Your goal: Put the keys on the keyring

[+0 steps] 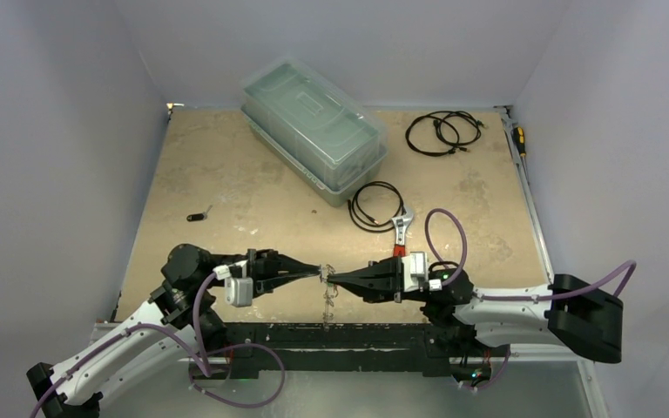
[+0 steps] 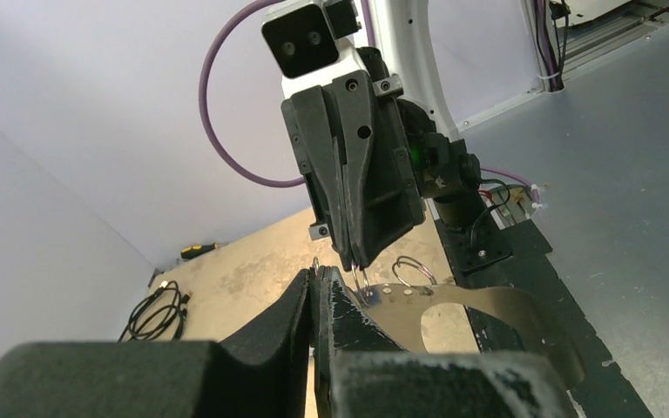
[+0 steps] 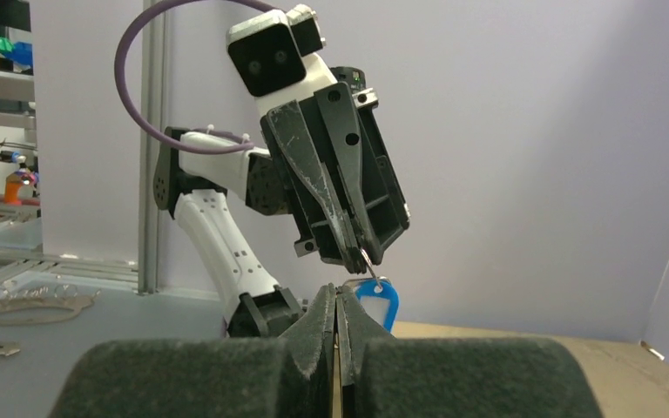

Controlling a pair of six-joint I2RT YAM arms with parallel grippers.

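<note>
I am reaching both arms level toward each other over the near middle of the table (image 1: 226, 174), left gripper (image 1: 318, 272) and right gripper (image 1: 334, 279) meeting tip to tip. My right tips are pinching the thin wire of the keyring (image 1: 329, 298), which is dangling just below. Only the right wrist view is showing the blue-tagged key (image 3: 376, 300) clamped in my left tips.

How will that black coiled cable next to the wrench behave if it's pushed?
The black coiled cable looks thin and loosely looped, so probably floppy and light, deforming rather than sliding. It seems to touch the adjustable wrench, so it may snag.
</note>
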